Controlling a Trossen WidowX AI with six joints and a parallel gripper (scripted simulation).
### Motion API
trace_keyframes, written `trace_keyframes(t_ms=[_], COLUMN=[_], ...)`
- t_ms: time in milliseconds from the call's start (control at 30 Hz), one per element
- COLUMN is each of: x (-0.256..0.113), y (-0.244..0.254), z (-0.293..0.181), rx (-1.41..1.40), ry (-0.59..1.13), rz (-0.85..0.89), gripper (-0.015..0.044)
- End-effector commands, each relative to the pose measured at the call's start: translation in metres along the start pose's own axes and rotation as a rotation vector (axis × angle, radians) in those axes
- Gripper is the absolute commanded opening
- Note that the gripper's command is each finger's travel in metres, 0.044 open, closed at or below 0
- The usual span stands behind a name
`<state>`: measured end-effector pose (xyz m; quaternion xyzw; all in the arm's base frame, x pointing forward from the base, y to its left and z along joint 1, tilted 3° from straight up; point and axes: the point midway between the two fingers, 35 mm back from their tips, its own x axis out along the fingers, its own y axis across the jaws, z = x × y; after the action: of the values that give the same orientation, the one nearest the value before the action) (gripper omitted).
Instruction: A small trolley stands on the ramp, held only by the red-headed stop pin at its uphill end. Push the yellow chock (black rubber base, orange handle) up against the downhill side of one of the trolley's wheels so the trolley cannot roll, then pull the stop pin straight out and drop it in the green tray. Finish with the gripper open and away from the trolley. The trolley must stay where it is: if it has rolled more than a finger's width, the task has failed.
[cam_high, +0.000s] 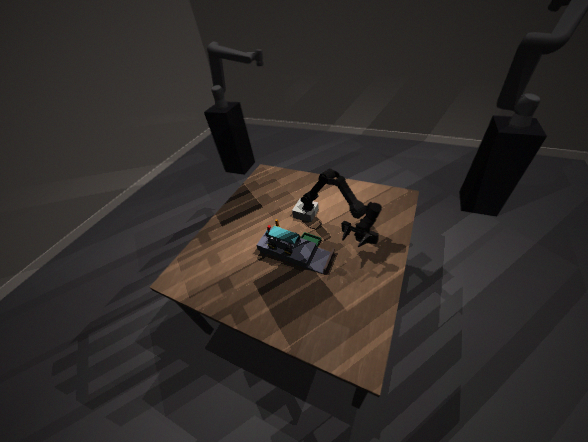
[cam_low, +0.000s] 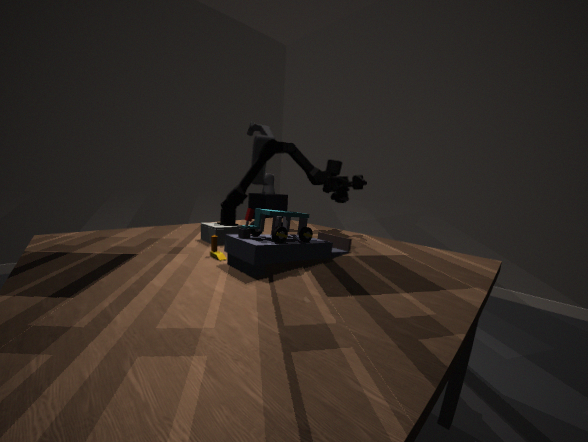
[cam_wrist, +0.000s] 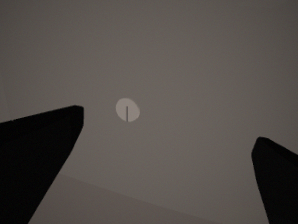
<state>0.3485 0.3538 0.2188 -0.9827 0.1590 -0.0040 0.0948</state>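
The trolley (cam_high: 283, 234) (cam_low: 283, 213) with a teal top stands on the upper part of the grey ramp (cam_high: 320, 262) (cam_low: 290, 256). The red-headed stop pin (cam_high: 269, 228) (cam_low: 249, 215) stands at its uphill end. The chock's orange handle (cam_high: 277, 222) (cam_low: 214, 243) is upright, and its yellow body (cam_low: 218, 256) rests on the table beside the ramp's high end. The green tray (cam_high: 311, 238) lies beside the ramp, on the arm's side. My gripper (cam_high: 352, 241) (cam_wrist: 169, 131) is open and empty, raised beyond the ramp's low end, away from trolley, pin and chock.
The arm's pale base block (cam_high: 304, 212) (cam_low: 210, 234) stands on the wooden table (cam_high: 225, 285) (cam_low: 150, 390) behind the ramp. Two dark pedestals (cam_high: 231, 140) (cam_high: 500, 167) with grey arms stand off the table. The wrist view shows only my two dark finger tips and a wall with a pale round spot.
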Motion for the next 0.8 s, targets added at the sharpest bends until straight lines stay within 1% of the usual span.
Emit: trace_keyframes(t_ms=[0,100,233,500,767], x=[0.001,0.015,0.055,0.125,0.177], y=[0.001,0.01,0.033,0.09,0.163], z=[0.0,-0.007,-0.009,-0.01,-0.007], rx=[0.001,0.008,-0.021,-0.07,-0.092], ry=[-0.001,-0.014,-0.041,-0.124,-0.239], rz=[0.0,-0.006,0.027,0.105,0.199], gripper=[0.0374,0.0295,0.019,0.019,0.019])
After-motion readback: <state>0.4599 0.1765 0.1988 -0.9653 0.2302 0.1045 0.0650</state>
